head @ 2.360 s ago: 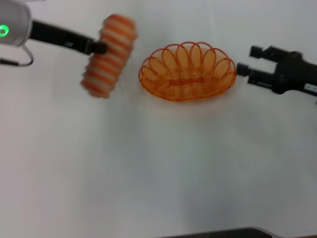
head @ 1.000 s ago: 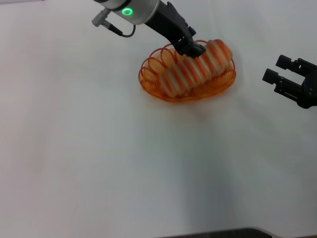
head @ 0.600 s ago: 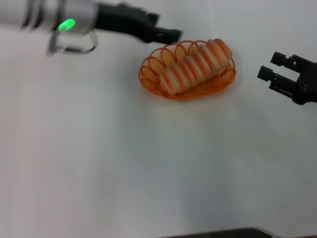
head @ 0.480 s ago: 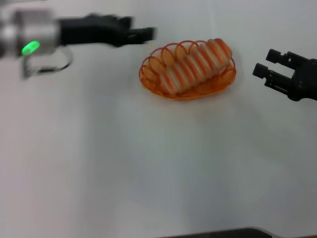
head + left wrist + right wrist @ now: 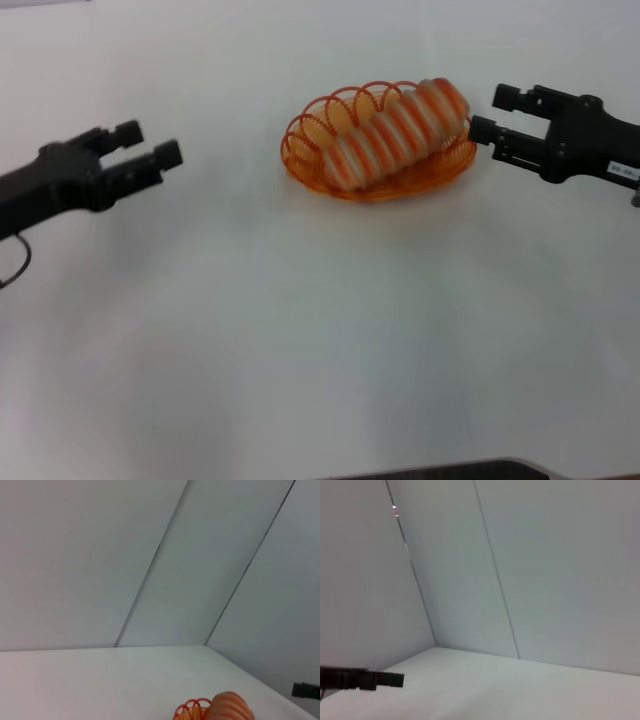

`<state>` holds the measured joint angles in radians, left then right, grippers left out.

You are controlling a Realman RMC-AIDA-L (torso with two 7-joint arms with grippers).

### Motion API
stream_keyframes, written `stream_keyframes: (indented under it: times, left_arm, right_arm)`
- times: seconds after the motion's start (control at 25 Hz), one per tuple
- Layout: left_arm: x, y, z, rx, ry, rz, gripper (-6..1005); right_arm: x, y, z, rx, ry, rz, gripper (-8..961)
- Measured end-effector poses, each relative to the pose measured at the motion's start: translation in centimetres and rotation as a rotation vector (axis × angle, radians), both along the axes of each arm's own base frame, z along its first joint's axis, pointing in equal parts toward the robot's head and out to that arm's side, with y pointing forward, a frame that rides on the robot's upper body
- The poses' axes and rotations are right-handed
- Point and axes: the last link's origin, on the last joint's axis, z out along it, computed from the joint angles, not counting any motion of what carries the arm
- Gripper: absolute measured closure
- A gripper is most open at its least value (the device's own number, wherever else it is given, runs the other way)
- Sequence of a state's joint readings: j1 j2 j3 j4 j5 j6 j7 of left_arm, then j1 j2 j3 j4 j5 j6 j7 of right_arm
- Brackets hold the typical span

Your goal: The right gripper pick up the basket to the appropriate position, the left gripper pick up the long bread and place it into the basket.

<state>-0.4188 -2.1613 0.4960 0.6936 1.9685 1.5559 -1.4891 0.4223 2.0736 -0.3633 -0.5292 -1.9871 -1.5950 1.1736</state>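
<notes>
The long bread, orange and cream striped, lies in the orange woven basket at the middle back of the white table; one end rises over the right rim. Both also show in the left wrist view, the bread in front of the basket rim. My left gripper is open and empty, well to the left of the basket. My right gripper is open and empty, its fingertips close to the basket's right end. The right wrist view shows the left gripper's fingers far off.
The white table spreads wide in front of the basket. White wall panels fill both wrist views. A dark edge shows at the front of the head view.
My left gripper laid the bread in the basket, let go and drew back to the left and nearer. My right gripper moved left toward the basket's right end.
</notes>
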Motion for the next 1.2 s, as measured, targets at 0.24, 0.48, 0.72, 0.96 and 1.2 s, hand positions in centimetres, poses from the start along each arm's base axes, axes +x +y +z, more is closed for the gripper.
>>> stream_keyframes:
  times: [0.24,0.48,0.72,0.96,1.2]
  left_arm:
    - [-0.8,-0.8,-0.3,0.002,0.015,0.009,204]
    - [-0.8,-0.4,-0.2,0.003,0.03,0.007,204]
    - [-0.6,0.0,-0.1,0.004,0.036,0.0,204]
    - [-0.5,0.2,0.0,0.006,0.038,-0.003,204]
    - [-0.5,0.3,0.2,0.005,0.037,-0.001,204]
  right_arm:
    - [-0.7,0.7,-0.2,-0.038,-0.004,0.009,295]
    - [-0.7,0.8,-0.3,-0.04,-0.007,0.004,294]
    - [-0.9,1.1,-0.5,-0.048,-0.017,0.008,294]
    - [-1.1,1.3,-0.6,-0.051,-0.02,0.014,294]
    - [-1.1,1.4,-0.6,-0.05,-0.023,0.016,294]
